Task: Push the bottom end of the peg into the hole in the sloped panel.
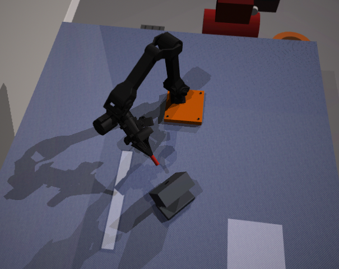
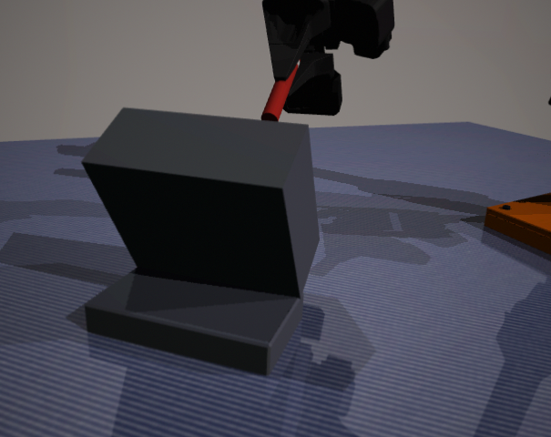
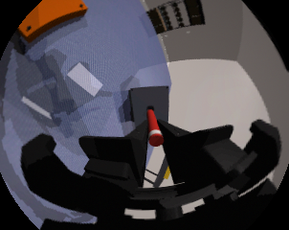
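My gripper (image 1: 151,155) (image 2: 287,76) (image 3: 152,123) is shut on the round red peg (image 1: 154,160) (image 2: 276,101) (image 3: 153,125). The peg is held tilted in the air, its free lower end pointing toward the panel and apart from it. The dark grey sloped panel (image 1: 175,189) (image 2: 195,146) (image 3: 139,98) stands on its flat base. Its hole (image 1: 166,182) is a small dark spot in the face in the top view. In the wrist view the hole is still visible as a small dark spot just beyond the peg's far end. In the exterior view the panel is seen from behind.
The orange base plate (image 1: 189,111) (image 2: 525,218) (image 3: 54,16) of the arm is on the blue table (image 1: 265,144). A long white strip (image 1: 108,231) lies beside the panel, and a white rectangle (image 1: 255,246) lies at the front right in the top view.
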You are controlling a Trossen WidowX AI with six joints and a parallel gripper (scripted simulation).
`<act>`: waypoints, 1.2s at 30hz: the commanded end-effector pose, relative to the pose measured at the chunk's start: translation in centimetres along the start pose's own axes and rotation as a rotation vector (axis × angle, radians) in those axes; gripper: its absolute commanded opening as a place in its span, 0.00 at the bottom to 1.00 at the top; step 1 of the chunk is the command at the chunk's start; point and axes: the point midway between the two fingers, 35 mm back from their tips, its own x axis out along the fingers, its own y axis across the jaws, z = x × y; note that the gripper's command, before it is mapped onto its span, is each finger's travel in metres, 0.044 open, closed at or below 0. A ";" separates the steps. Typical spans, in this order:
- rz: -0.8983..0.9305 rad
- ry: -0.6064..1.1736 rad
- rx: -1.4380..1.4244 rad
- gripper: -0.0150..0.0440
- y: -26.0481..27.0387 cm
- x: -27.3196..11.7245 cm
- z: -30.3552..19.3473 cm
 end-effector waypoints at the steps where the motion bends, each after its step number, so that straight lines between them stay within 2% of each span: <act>1: -0.008 0.000 0.004 0.25 0.0 0.3 0.0; 36: -0.052 0.034 -0.006 0.25 -0.1 3.6 -0.8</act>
